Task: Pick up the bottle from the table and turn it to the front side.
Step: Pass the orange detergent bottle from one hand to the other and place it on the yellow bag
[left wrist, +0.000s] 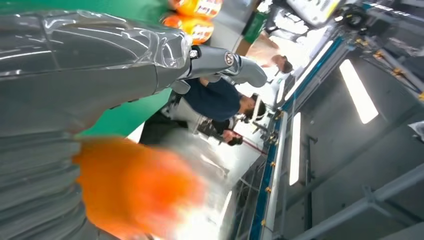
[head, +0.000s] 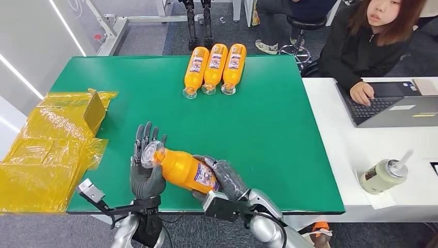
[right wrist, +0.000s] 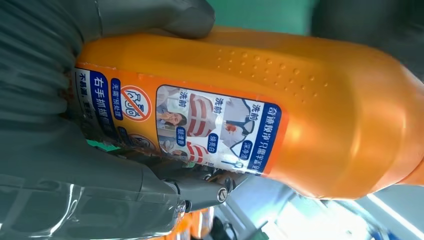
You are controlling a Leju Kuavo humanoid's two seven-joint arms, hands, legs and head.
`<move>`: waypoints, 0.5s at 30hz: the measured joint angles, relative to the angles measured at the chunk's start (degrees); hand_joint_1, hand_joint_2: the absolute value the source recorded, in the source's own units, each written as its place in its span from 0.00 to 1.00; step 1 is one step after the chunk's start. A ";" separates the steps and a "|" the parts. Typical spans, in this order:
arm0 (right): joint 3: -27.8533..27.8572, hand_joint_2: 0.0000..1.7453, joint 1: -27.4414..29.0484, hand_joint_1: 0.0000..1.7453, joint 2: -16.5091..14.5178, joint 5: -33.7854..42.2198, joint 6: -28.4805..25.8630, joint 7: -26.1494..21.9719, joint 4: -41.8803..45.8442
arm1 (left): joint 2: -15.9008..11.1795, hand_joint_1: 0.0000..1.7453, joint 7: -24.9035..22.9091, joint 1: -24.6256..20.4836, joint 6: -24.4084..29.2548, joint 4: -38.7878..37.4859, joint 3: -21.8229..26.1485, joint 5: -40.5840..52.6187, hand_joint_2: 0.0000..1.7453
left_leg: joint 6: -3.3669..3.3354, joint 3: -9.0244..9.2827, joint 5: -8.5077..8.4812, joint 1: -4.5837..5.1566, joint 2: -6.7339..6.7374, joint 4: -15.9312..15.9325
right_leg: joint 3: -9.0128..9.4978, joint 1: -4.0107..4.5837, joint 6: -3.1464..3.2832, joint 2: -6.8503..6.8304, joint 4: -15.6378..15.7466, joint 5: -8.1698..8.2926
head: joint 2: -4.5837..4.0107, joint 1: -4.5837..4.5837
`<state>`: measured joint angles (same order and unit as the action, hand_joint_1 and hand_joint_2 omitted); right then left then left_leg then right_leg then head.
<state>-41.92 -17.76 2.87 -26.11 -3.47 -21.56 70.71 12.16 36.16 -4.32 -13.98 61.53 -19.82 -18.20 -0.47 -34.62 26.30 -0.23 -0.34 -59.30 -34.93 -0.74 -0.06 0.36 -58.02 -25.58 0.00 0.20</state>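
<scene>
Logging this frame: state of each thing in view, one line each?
held bottle: lifted off table, lying sideways, cap on
right hand: grips bottle's base end
left hand: touches its cap end
three bottles: lying side by side at far edge
laptop: open, person typing

Bright overhead strips; bottle (left wrist: 135, 190) blurred close-up.

My left hand (left wrist: 95, 75) fills the near side, grey and shiny. A blurred orange bottle (left wrist: 135, 192) lies against it. Beyond, I see a person (left wrist: 220, 100) and ceiling lights (left wrist: 357, 90).
</scene>
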 joint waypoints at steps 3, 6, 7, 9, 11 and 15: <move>-0.43 1.00 0.19 1.00 0.58 -0.63 0.30 -0.17 -3.01 | -0.80 0.00 -0.03 1.16 0.70 2.18 0.05 0.87 1.00 | 0.00 -0.01 0.00 0.00 -0.02 0.00 | 0.00 0.00 -0.01 -0.02 0.00 0.00 | 0.00 0.01; -0.62 1.00 0.16 1.00 1.08 -1.01 0.34 -0.16 -4.69 | -1.39 0.00 -0.07 2.04 1.02 3.52 0.14 1.21 1.00 | 0.00 -0.01 0.00 0.00 0.00 0.00 | 0.00 -0.01 -0.01 -0.01 0.00 0.00 | 0.00 0.01; -0.68 1.00 0.08 1.00 1.27 -1.24 0.40 -0.10 -5.06 | -1.54 0.00 -0.09 2.30 1.11 3.92 0.18 1.36 1.00 | 0.00 0.00 0.00 0.01 0.00 -0.01 | 0.00 -0.01 -0.01 -0.01 0.01 0.00 | 0.00 0.01; -0.84 1.00 -0.12 1.00 1.85 -1.78 0.46 -0.05 -5.47 | -1.80 0.00 -0.15 2.84 1.22 4.73 0.27 1.61 1.00 | 0.00 0.01 0.00 0.01 -0.01 -0.01 | 0.01 -0.01 -0.01 -0.01 0.01 0.00 | 0.00 0.01; -0.97 1.00 -0.27 0.99 2.61 -2.37 0.26 -0.07 -5.48 | -1.96 0.00 -0.37 3.38 1.23 5.59 0.36 1.69 1.00 | -0.01 0.02 0.00 0.01 -0.02 -0.01 | 0.03 -0.01 -0.01 -0.02 0.02 0.00 | 0.00 0.01; -1.25 1.00 -0.23 0.98 3.57 -3.86 -0.86 0.34 -4.31 | -1.96 0.00 -1.26 4.24 1.08 7.22 0.39 1.68 1.00 | -0.01 0.03 0.00 0.01 -0.01 -0.01 | 0.05 -0.01 -0.01 -0.02 0.02 0.00 | 0.00 0.02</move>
<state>-43.16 -17.99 6.44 -29.97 -4.34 -21.21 66.40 10.20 34.89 -0.08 -12.90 68.75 -19.43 -16.52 -0.48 -34.59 26.30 -0.21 -0.35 -59.31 -34.88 -0.75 -0.07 0.34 -58.00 -25.58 0.00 0.22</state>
